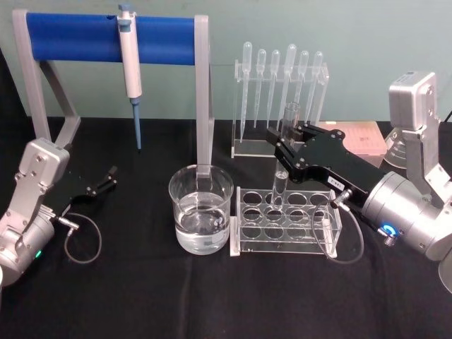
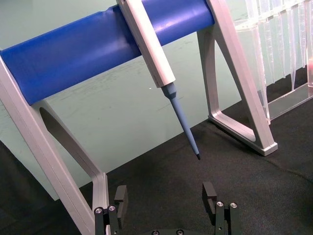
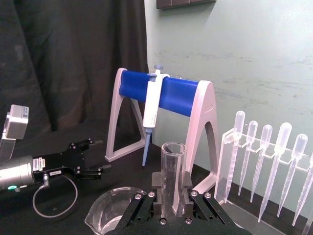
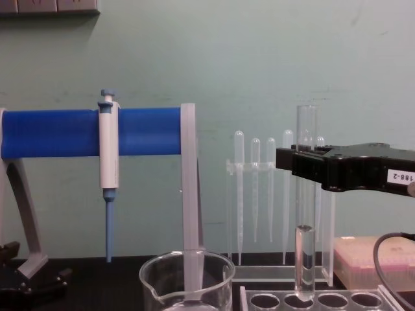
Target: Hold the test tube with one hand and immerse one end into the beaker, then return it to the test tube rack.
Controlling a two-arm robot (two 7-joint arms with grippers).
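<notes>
My right gripper [image 1: 284, 146] is shut on the test tube [image 1: 286, 148], gripping it a little above its middle. The clear tube stands upright, open rim up, and its rounded bottom sits at a back-row hole of the clear rack [image 1: 286, 224]. In the chest view the right gripper [image 4: 303, 166] holds the test tube [image 4: 305, 259] with its lower end level with the rack's top [image 4: 279, 300]. The right wrist view shows the test tube [image 3: 173, 169] between my fingers [image 3: 157, 188]. The beaker [image 1: 201, 208], partly filled with water, stands just left of the rack. My left gripper [image 1: 106, 180] rests open at the far left.
A blue-barred stand [image 1: 109, 32] behind the beaker carries a white-and-blue pipette [image 1: 130, 63]. A holder of plastic pipettes [image 1: 282, 85] stands behind the rack. A pink box [image 1: 364, 138] lies at the back right. The black cloth in front is bare.
</notes>
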